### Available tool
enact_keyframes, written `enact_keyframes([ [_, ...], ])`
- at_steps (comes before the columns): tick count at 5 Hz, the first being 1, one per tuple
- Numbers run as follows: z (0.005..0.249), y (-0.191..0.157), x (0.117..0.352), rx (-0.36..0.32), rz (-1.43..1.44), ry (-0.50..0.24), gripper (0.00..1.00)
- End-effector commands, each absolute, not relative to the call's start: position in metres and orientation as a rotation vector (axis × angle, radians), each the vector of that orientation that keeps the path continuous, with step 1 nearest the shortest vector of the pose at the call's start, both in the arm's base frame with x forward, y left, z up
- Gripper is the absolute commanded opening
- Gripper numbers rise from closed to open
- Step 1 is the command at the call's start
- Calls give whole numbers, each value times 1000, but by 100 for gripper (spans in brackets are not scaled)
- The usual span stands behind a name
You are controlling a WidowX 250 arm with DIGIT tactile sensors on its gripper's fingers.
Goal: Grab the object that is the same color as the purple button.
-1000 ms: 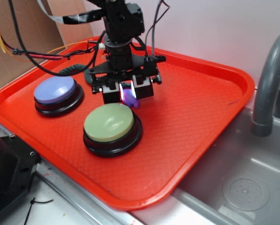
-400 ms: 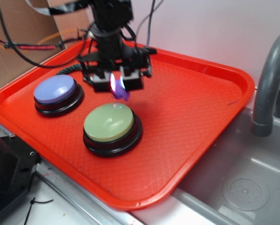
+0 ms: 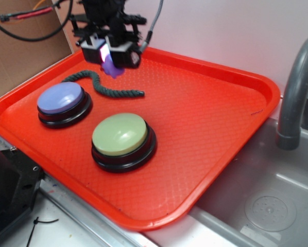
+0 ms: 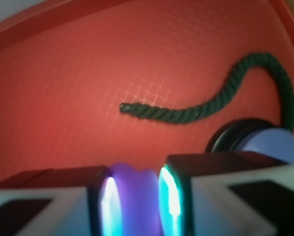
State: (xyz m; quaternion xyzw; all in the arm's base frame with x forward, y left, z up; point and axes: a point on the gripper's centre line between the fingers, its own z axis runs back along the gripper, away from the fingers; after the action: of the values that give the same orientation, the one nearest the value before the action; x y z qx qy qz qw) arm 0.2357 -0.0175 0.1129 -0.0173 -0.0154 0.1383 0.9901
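Note:
My gripper (image 3: 110,57) hangs well above the back left of the red tray (image 3: 210,118), shut on the small glossy purple object (image 3: 113,67). In the wrist view the purple object (image 4: 135,196) sits pinched between my two glowing pads (image 4: 169,194), clear of the tray. The purple button (image 3: 61,99), lavender-topped on a black base, stands at the tray's left, below and left of my gripper; its edge shows in the wrist view (image 4: 272,145).
A dark green twisted rope (image 3: 103,86) lies on the tray under my gripper, also seen in the wrist view (image 4: 196,112). A pale green button (image 3: 121,136) stands near the tray's front. A grey faucet (image 3: 298,87) and sink (image 3: 267,206) are at the right.
My gripper has risen and moved back-left with the purple object held in it, away from the green button. The rope, hidden before, is now uncovered.

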Motion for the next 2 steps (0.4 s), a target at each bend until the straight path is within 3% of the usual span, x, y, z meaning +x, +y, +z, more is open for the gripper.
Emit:
enact_keyframes([
  [1,180,-2,231,-78,144,-181,0],
  [2,196,0,221,-74,135,-222,0],
])
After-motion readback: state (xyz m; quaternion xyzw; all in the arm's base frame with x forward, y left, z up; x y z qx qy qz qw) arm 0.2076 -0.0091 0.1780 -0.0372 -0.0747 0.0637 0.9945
